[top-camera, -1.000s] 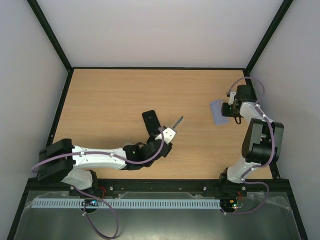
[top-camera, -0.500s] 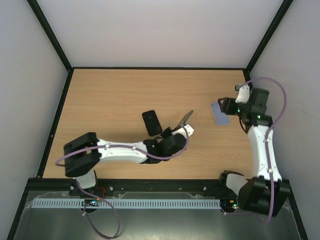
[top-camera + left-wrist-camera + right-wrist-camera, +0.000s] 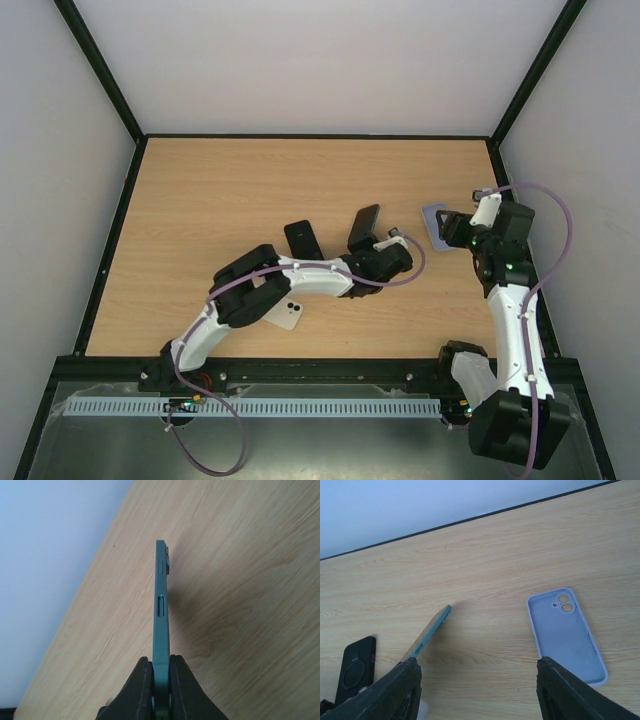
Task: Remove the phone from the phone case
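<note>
My left gripper (image 3: 161, 672) is shut on the bottom end of a teal phone (image 3: 160, 605), which it holds edge-on above the wood. In the top view the left gripper (image 3: 376, 244) is at mid-table and the phone (image 3: 364, 226) points away from it. The phone also shows in the right wrist view (image 3: 427, 632). An empty lavender case (image 3: 567, 635) lies open side up under my right gripper (image 3: 480, 690), which is partly open and empty. In the top view the right gripper (image 3: 458, 231) is beside that case (image 3: 436, 223). A black case (image 3: 303, 244) lies flat to the left.
The black case with a ring on its back also shows at the lower left of the right wrist view (image 3: 355, 669). The table's back edge (image 3: 470, 519) meets a white wall. Walls close in the table (image 3: 230, 190) on the left, back and right.
My left arm has stretched to the right, carrying the phone from beside the black case toward the lavender case. My right arm has shifted and its gripper now hangs over the lavender case.
</note>
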Available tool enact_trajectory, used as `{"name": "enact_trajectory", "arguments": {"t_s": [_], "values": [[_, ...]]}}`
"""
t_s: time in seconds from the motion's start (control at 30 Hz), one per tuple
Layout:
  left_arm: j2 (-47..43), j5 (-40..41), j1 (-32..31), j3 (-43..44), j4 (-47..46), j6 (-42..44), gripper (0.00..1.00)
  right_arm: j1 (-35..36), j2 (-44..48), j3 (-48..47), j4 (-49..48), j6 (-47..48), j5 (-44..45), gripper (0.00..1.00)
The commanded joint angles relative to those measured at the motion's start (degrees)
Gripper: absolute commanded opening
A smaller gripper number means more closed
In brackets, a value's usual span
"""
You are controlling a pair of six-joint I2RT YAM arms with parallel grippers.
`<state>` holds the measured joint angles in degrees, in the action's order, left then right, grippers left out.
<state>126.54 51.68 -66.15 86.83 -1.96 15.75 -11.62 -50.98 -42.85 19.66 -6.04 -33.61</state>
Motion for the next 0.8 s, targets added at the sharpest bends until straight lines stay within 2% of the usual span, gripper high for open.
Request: {"name": "enact_trajectory", "arguments": {"t_s": [0.0, 0.07, 0.17, 0.3, 0.43, 0.6, 0.63, 0.7, 0.77], "values": [[4.16, 5.35, 0.69, 6.32, 6.96, 0.60, 0.03, -0.16, 0.72, 1.30, -3.05, -1.12, 1.83, 0.61], [5.18, 2.64, 0.67, 7.91, 9.18, -1.42, 0.10, -0.16, 0.71, 1.31, -3.14, -1.28, 1.97, 0.61], [5.57, -1.88, 0.67, 9.72, 12.60, -5.44, 0.35, -0.16, 1.00, 1.49, -3.14, -1.27, 2.24, 0.61], [2.81, -8.92, 1.21, 9.98, 16.33, -12.14, 0.60, -0.16, 1.64, 1.85, -3.14, -1.17, 2.54, 0.62], [-6.16, -16.99, 2.76, 5.29, 16.61, -19.83, 0.73, -0.16, 2.09, 1.86, -2.96, -1.11, 2.45, 0.62], [-20.18, -23.30, 8.49, -8.17, 17.16, -35.09, 0.82, -0.16, 2.63, 2.05, -2.75, -0.93, 1.98, 0.62], [-22.67, -24.81, 10.03, -10.80, 17.69, -38.99, 0.85, -0.16, 2.76, 2.13, -2.70, -0.97, 1.70, 0.62], [-26.87, -27.29, 12.91, -14.95, 19.49, -42.73, 0.99, -0.16, 3.02, 2.22, -2.66, -1.09, 1.55, 0.65], [-29.69, -29.03, 15.81, -17.41, 22.50, -44.69, 1.00, -0.16, 3.32, 2.33, -2.70, -1.23, 1.34, 0.65]]}}
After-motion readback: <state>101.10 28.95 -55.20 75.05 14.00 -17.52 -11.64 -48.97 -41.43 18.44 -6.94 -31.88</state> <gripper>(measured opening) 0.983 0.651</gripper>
